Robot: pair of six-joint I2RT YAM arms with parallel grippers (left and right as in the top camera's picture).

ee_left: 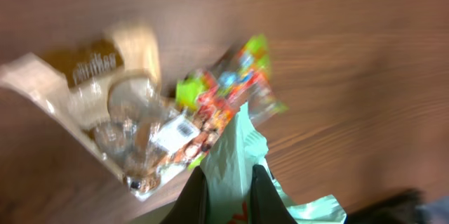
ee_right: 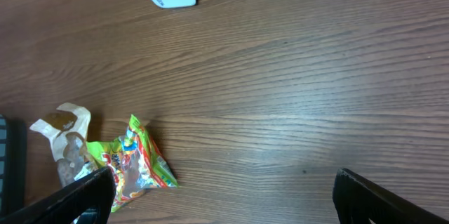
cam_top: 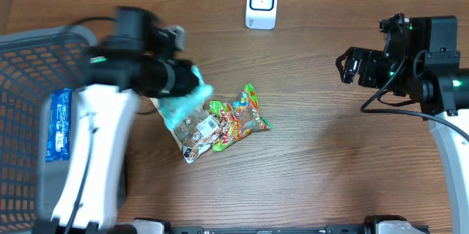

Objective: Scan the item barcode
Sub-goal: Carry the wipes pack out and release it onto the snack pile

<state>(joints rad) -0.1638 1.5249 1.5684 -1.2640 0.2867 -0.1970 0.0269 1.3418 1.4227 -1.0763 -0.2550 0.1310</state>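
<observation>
One crumpled mint-green packet (cam_top: 185, 104)

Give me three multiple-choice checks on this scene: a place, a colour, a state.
1. Where on the table does the white scanner stand? A near edge, left corner; B far edge, middle; C near edge, right corner.
2. What colour is the packet in the left gripper? A pale green; B red; C black.
3. How is the right gripper? A shut on a bag; B open and empty; C out of view.
Answers: 1 B, it sits top centre in the overhead view. 2 A, the left wrist view shows it pale green. 3 B, its jaws stand wide apart.
</observation>
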